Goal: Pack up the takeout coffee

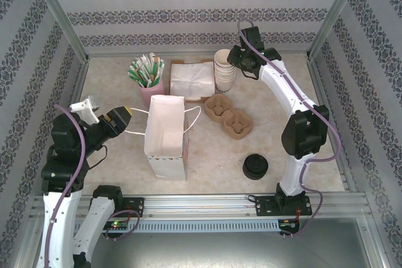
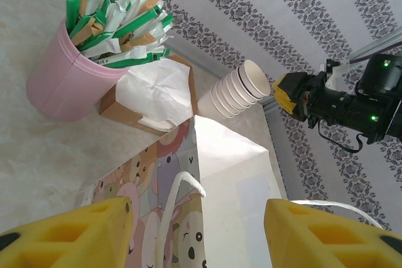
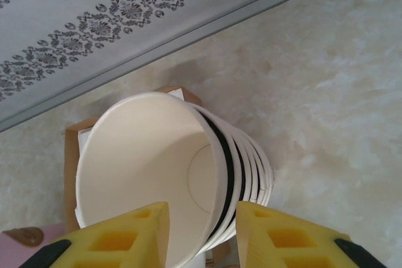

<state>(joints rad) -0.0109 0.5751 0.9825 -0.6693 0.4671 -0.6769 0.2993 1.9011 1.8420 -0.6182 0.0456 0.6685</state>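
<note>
right gripper (image 3: pixel 201 211) straddling cup stack (image 1: pixel 224 72) rim, narrow, hold unclear | stack standing upright, upper centre | left gripper (image 2: pixel 198 208) part open

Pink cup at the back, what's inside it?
Green, white and brown packets fill the pink cup, sticking above its rim. Its wall hides their lower ends.
</note>
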